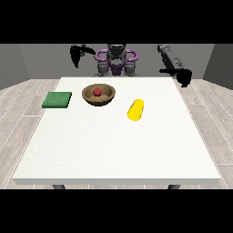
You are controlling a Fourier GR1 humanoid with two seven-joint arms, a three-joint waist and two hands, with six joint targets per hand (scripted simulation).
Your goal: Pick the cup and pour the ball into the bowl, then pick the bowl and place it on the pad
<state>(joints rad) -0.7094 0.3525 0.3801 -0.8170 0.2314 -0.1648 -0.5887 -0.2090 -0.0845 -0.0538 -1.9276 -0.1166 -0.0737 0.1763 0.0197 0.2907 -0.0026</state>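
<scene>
— Robot hand at the view's right [184,76]: what is it doing?
— It hangs beyond the table's [113,154] far corner, holding nothing; how its fingers lie I cannot tell. The same goes for the robot hand at the view's left [75,55], raised beside the robot's shoulder.
— And the yellow cup [135,109]?
— On its side on the table, nearer the camera than the right-side hand and inward of it.
— The ball?
— The red ball [97,92] sits inside the brown bowl [98,95], below the left-side hand; the green pad [57,99] lies just beside the bowl, apart from it.

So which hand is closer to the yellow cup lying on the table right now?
The robot's left, at the view's right: it hangs past the table's far right corner, beyond the cup. The other hand is raised far off, at the view's left.
</scene>
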